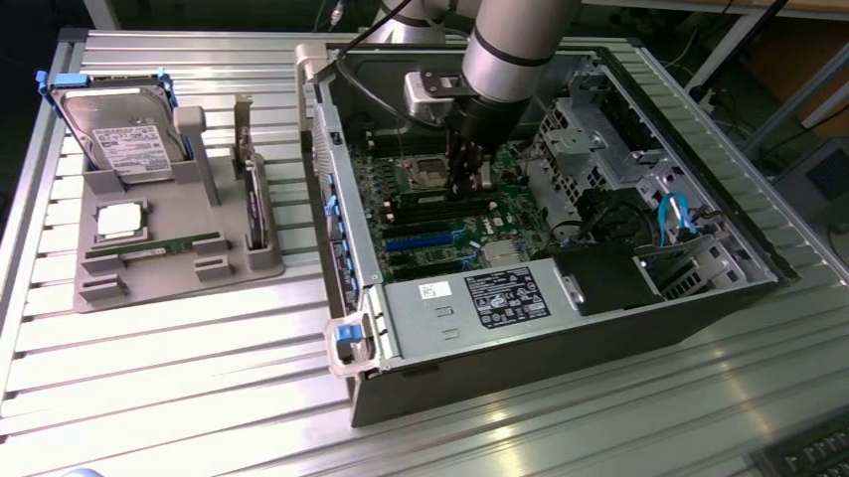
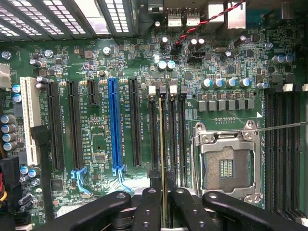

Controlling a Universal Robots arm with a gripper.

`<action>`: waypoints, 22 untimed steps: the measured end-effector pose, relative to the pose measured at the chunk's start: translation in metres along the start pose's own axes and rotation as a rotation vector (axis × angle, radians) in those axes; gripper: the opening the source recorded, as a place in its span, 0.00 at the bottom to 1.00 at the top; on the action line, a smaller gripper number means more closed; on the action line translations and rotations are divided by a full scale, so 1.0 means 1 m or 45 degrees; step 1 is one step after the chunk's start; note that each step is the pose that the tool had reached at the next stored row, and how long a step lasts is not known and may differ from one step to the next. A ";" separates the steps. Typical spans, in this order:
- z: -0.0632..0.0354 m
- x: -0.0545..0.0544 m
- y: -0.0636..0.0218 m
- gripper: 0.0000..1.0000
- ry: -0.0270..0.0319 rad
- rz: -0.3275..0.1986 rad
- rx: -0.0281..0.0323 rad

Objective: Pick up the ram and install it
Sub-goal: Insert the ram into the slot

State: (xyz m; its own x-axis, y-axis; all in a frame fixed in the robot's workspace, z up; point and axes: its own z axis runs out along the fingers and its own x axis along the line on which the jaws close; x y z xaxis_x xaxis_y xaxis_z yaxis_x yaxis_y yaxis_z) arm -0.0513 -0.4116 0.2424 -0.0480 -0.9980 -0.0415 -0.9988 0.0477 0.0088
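The open computer case [image 1: 558, 358] holds the motherboard [image 1: 438, 224] and a labelled power supply [image 1: 491, 298] (print too small to read). A grey tray [image 1: 159, 286] carries a hard drive [image 1: 126, 139], a processor [image 1: 119, 219] and another green stick [image 1: 153, 245]. The arm [image 1: 511, 50] reaches straight down. Its gripper [image 2: 165, 192], narrow, pinches the ram [image 2: 162, 139] edge-on along the memory slots [image 2: 172, 134].

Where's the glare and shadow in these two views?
Exterior view: overhead light washes out the table slats in front of the computer case, and the motherboard inside sits dimmer. Wrist view: hot glare on the metal grille and a bright patch on the motherboard beside the gripper, which clamps the ram stick edge-on.
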 end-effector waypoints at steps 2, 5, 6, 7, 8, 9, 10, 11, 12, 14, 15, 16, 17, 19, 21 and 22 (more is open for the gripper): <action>0.0004 0.000 0.0000 0.14 -0.0002 0.000 0.0001; 0.0024 0.000 0.0000 0.14 0.0000 0.000 0.0004; 0.0026 0.000 0.0000 0.14 0.0002 0.000 0.0003; 0.0026 0.000 0.0000 0.14 0.0004 0.000 0.0003; 0.0030 0.000 0.0000 0.14 -0.0001 0.000 0.0005; 0.0032 0.000 0.0000 0.14 -0.0001 0.000 0.0005; 0.0038 0.000 0.0000 0.14 0.0000 0.000 0.0005; 0.0044 0.000 0.0000 0.14 0.0008 0.000 0.0005; 0.0050 0.000 -0.0001 0.14 0.0014 0.000 0.0005; 0.0057 0.000 -0.0001 0.14 0.0029 0.000 0.0006; 0.0064 0.000 0.0000 0.14 0.0040 0.000 0.0007; 0.0072 0.000 0.0001 0.14 0.0049 0.000 0.0007; 0.0080 0.000 0.0002 0.14 0.0055 0.000 0.0007; 0.0091 0.001 0.0005 0.14 0.0062 0.000 0.0007; 0.0104 0.001 0.0008 0.14 0.0080 0.000 0.0006; 0.0106 0.001 0.0008 0.14 0.0081 0.000 0.0007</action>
State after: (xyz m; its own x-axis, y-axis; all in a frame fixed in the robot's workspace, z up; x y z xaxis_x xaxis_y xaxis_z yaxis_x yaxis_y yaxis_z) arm -0.0521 -0.4118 0.2318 -0.0477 -0.9982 -0.0352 -0.9988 0.0474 0.0082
